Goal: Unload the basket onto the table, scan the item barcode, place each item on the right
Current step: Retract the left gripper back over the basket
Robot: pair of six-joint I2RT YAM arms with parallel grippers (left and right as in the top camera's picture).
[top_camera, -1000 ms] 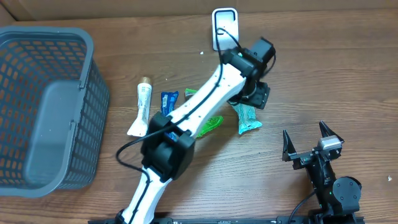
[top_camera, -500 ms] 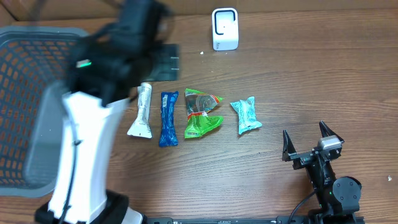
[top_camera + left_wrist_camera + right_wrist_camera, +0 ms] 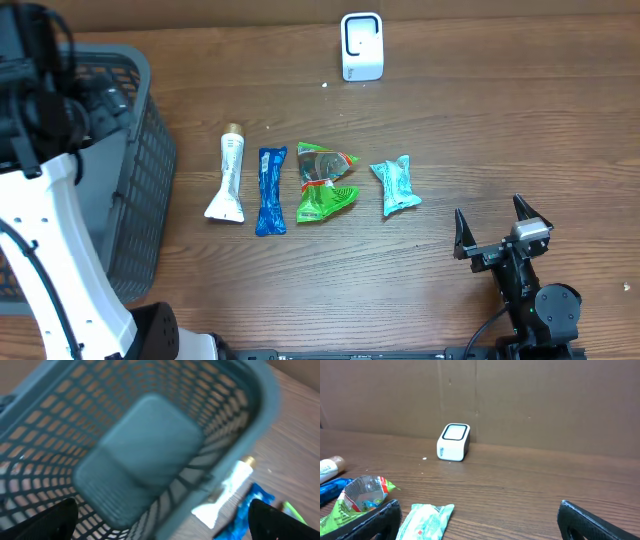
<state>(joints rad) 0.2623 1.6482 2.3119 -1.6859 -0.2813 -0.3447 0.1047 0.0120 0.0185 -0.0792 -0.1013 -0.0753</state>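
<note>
Jaws apart on left gripper [image 3: 164, 512] and right gripper [image 3: 489, 210], tube [image 3: 226, 182] lying front-to-back, cap pointing away.

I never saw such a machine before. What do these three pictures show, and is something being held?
These are two robot arms at a brown wooden table. One picture is taken from above; the other two come from cameras on the wrists. The left end effector, the grasping part, is open over a grey plastic mesh basket and holds nothing. The right end effector is open and empty too. In a row lie a white tube, a blue packet, a green packet and a pale mint packet. A white box-shaped scanner stands at the far edge.
</note>
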